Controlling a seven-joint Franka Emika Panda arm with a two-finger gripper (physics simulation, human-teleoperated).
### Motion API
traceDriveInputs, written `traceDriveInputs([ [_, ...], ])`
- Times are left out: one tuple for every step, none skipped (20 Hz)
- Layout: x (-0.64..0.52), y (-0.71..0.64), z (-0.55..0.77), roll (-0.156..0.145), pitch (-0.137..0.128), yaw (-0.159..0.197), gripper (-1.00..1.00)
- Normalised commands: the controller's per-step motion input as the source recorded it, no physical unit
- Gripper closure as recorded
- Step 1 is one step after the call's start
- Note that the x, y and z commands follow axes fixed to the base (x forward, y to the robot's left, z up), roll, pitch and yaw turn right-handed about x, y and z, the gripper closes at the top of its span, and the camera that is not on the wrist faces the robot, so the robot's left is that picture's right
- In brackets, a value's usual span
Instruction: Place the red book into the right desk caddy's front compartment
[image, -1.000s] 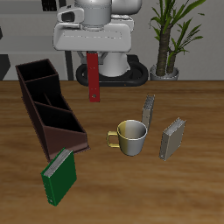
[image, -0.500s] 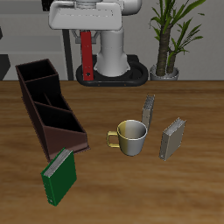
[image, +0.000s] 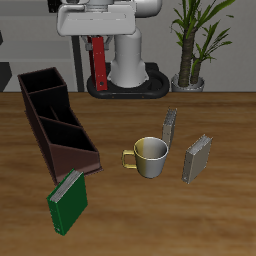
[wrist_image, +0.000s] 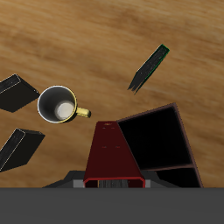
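Note:
The red book hangs upright from my gripper, which is shut on its top end, high above the table's back edge. In the wrist view the red book runs out from my gripper and covers part of the caddy. The right desk caddy, a long dark maroon box with dividers, lies on the table below and nearer the front than the book. Its open sections show in the wrist view. Its front compartment has nothing in it.
A metal mug stands mid-table; it also shows in the wrist view. Two grey books stand beside it. A green book lies just before the caddy's front end. A potted plant stands at the back.
My gripper has risen with the red book and drawn back toward the robot's base. Over the last half second it has barely moved.

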Motion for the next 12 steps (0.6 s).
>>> traceDriveInputs([
  [-0.31, -0.16, -0.19, -0.039, 0.118, 0.031, 1.00],
  [-0.38, 0.00, -0.16, 0.078, -0.016, 0.170, 1.00],
  [-0.30, -0.36, -0.10, -0.125, -0.046, 0.088, 1.00],
  [-0.22, -0.25, -0.20, -0.040, 0.136, -0.067, 1.00],
  [-0.27, -0.17, -0.16, 0.014, 0.048, 0.121, 1.00],
  [-0.36, -0.22, -0.03, -0.054, -0.079, 0.082, 1.00],
  [-0.11, -0.12, -0.03, -0.001, -0.015, 0.003, 1.00],
  [-0.20, -0.15, -0.10, 0.005, 0.030, 0.036, 1.00],
  [-0.16, -0.19, -0.04, -0.048, 0.023, 0.036, 1.00],
  [-0.23, -0.07, -0.02, 0.036, -0.011, 0.052, 1.00],
  [-0.32, -0.18, -0.01, -0.038, -0.032, 0.045, 1.00],
  [-0.30, -0.12, 0.02, -0.036, -0.042, 0.097, 1.00],
])
